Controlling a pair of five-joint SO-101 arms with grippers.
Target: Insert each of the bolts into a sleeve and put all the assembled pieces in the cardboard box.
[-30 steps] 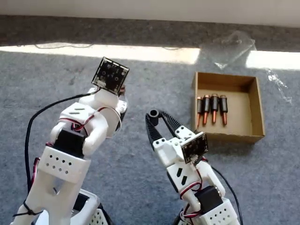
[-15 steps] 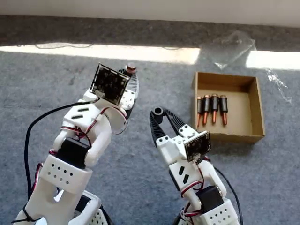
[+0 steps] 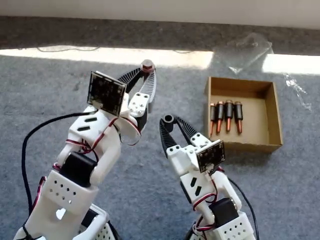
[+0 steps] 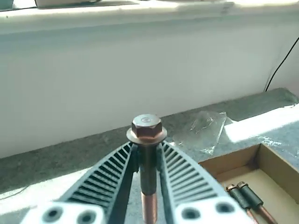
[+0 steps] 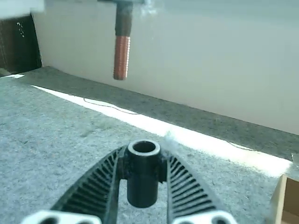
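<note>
My left gripper is shut on a copper bolt, held upright with its hex head on top, raised above the carpet. My right gripper is shut on a black sleeve standing upright, its open bore facing up. In the right wrist view the bolt's threaded tip hangs above and a little to one side of the sleeve. The cardboard box lies to the right and holds several assembled pieces side by side.
A clear plastic bag lies on the grey carpet behind the box. A white wall runs along the far edge. Black cables trail from both arms at the near side.
My left arm has lifted and swung the bolt up and to the right, toward the space above the sleeve. My right gripper shifted slightly with the sleeve, then stayed put.
</note>
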